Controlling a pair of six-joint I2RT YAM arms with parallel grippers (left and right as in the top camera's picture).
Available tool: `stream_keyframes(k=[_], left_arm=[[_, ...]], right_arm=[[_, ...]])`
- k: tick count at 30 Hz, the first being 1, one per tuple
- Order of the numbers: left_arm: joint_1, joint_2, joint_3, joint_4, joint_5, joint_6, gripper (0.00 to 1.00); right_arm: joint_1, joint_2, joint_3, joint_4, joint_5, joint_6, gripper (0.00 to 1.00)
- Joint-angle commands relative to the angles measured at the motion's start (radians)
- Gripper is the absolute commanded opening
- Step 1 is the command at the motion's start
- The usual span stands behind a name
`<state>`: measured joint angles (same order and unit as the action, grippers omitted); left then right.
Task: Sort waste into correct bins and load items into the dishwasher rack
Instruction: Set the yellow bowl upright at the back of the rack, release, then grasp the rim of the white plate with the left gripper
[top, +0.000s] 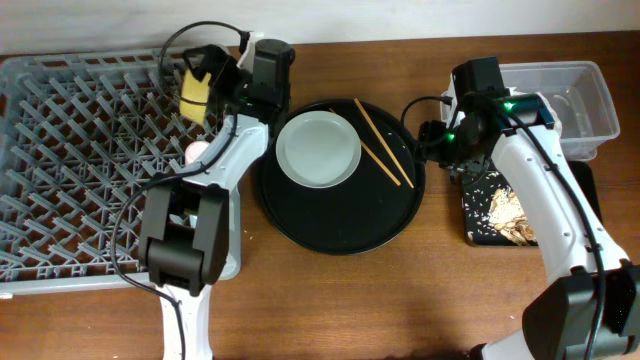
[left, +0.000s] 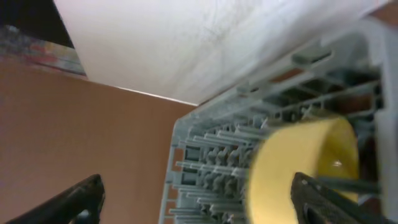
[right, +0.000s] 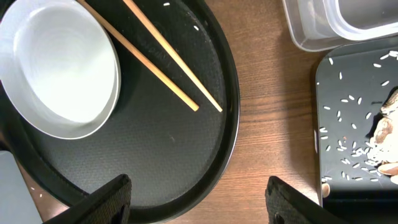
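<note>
Starting at the left: the dishwasher rack (top: 70, 170) is already holding a couple of things. The yellow bowl (left: 305, 165) is standing on its edge among the pegs near the far rim. The left tool (left: 198, 186) is hovering right by it with its fingers spread wide, not clamping anything as far as I can tell. A small pink cup (top: 197, 152), I think, is peeking out from under that arm inside the rack.

Middle of the bench: the round black tray (top: 340, 225) is carrying the plate (top: 318, 148) and both chopsticks (top: 382, 142), so those aren't loaded yet. The right tool (right: 198, 186) is hanging over that tray's right edge, spread apart and empty.

Further right, the shallow black tray (right: 339, 134) is holding the food scraps (top: 505, 212). The clear tub (top: 603, 95) is sitting behind it, and I can't tell what's in it.
</note>
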<state>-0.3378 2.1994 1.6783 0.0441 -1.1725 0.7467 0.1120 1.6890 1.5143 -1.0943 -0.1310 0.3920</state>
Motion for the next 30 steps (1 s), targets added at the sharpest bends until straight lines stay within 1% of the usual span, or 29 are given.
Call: stream_keyframes(k=[1,3,5,7,9,10,12,13,14,15,18,20,21,22,23,25,27,30], left_arm=[[-0.044,-0.004,0.02,0.008,-0.019,-0.064,0.99],[-0.059,-0.004,0.02,-0.006,-0.004,-0.097,0.99],[-0.076,-0.005,0.02,-0.071,0.039,-0.158,0.99],[-0.1,-0.012,0.024,-0.166,0.093,-0.226,0.99],[-0.119,-0.032,0.039,-0.302,0.188,-0.32,0.99],[-0.124,-0.048,0.056,-0.408,0.278,-0.41,0.99],[-0.111,-0.08,0.099,-0.6,0.552,-0.591,0.99],[-0.098,-0.09,0.113,-0.653,0.676,-0.64,0.99],[-0.083,-0.098,0.126,-0.696,0.811,-0.673,0.99],[-0.066,-0.104,0.136,-0.736,0.954,-0.679,0.99],[-0.036,-0.113,0.143,-0.826,1.18,-0.697,0.99],[-0.025,-0.113,0.143,-0.873,1.239,-0.744,0.98],[-0.018,-0.113,0.143,-0.912,1.271,-0.785,0.93],[-0.011,-0.113,0.143,-0.937,1.286,-0.816,0.91],[-0.006,-0.113,0.143,-0.957,1.289,-0.851,0.82],[0.003,-0.113,0.142,-0.99,1.289,-0.963,0.73],[0.005,-0.111,0.141,-1.004,1.288,-1.055,0.73],[-0.002,-0.104,0.138,-1.004,1.269,-1.061,0.73]], right_arm=[[-0.001,0.008,-0.006,0.003,0.012,0.001,0.71],[-0.001,0.008,-0.006,0.003,0.012,0.001,0.71],[-0.001,0.008,-0.006,0.002,0.012,0.001,0.71],[-0.001,0.008,-0.006,0.002,0.012,0.001,0.71],[-0.001,0.008,-0.006,0.002,0.012,0.001,0.71],[-0.001,0.008,-0.006,0.002,0.013,0.001,0.71],[-0.001,0.008,-0.006,0.002,0.012,0.001,0.71],[-0.001,0.008,-0.006,0.002,0.012,0.001,0.71],[-0.001,0.008,-0.006,0.0,0.012,0.001,0.71],[-0.001,0.008,-0.006,-0.001,0.012,0.001,0.71],[-0.001,0.008,-0.006,-0.002,0.012,0.0,0.71],[-0.001,0.008,-0.006,-0.002,0.013,0.0,0.71],[-0.001,0.008,-0.006,-0.002,0.012,0.0,0.71],[-0.001,0.008,-0.006,-0.002,0.012,0.0,0.71],[-0.001,0.008,-0.006,-0.001,0.012,0.0,0.71],[-0.001,0.008,-0.006,-0.001,0.013,0.0,0.71],[-0.001,0.008,-0.006,-0.001,0.012,0.0,0.72],[-0.001,0.008,-0.006,-0.001,0.012,0.001,0.72]])
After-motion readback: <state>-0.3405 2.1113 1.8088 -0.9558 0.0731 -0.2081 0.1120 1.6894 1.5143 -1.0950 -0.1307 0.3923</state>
